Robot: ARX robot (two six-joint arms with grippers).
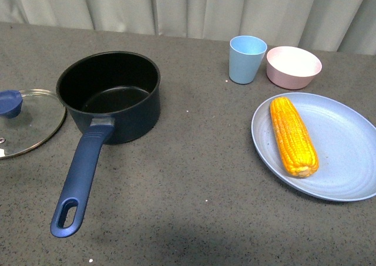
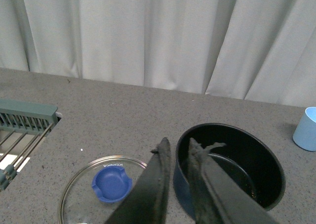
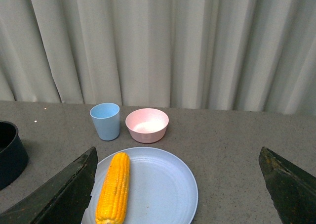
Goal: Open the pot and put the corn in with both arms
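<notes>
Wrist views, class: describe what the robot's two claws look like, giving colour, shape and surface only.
The left claw has two long, flat, dark grey-black fingers that taper to ragged, worn-looking tips. The right claw shows two broad, dark wedge-shaped fingers with a slightly greenish, scuffed matte surface. No cables, markings or arm links are visible, and the front view shows neither arm.

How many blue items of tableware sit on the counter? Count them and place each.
4: the pot at centre-left, the lid's knob beside it at the left edge, the cup at the back, the plate on the right, under the corn.
</notes>
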